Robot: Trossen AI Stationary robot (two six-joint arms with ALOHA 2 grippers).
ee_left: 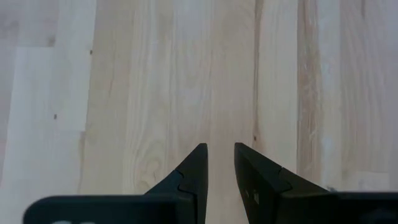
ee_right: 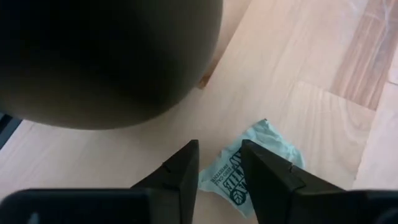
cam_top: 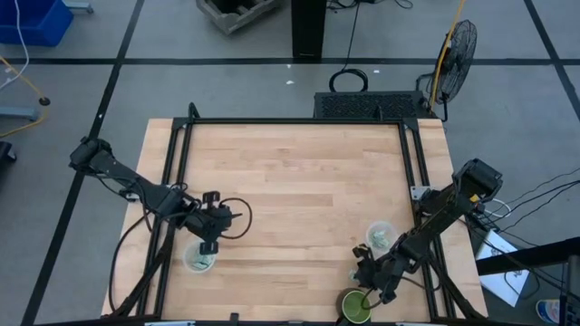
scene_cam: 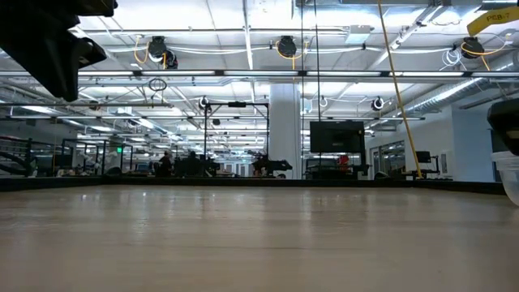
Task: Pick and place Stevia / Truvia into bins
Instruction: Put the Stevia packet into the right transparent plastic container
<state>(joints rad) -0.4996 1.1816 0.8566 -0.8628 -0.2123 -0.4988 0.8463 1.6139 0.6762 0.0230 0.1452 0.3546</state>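
Right gripper (cam_top: 363, 272) is down low at the front right of the table (cam_top: 299, 172). It sits between a clear cup (cam_top: 380, 237) and a dark green cup (cam_top: 355, 307). In its wrist view its two fingers (ee_right: 181, 171) have a small gap between them, and a pale green packet (ee_right: 255, 158) lies on the wood right by the tips. I cannot tell if the tips pinch the packet or only touch it. A big dark round shape (ee_right: 106, 56) fills much of that view; it looks like the green cup, seen very close.

The clear cup on the right has some pale green packets in it. It stands just beside the right arm.

Left gripper (cam_top: 210, 237) is at the left of the table, about midway front to back, over bare wood behind and right of the other clear cup (cam_top: 199, 260). That cup has a bit of green and white in it too. In the left wrist view the fingers (ee_left: 194, 168) are a little apart, with bare wood between them and nothing held.

The low view shows bare wood across the table, with a dark arm part (scene_cam: 49, 36) in the top left corner. Far behind is a big room with ceiling lights and a dark screen (scene_cam: 336, 138).

A black fan (cam_top: 456, 50) stands on the floor past the back right corner of the table.
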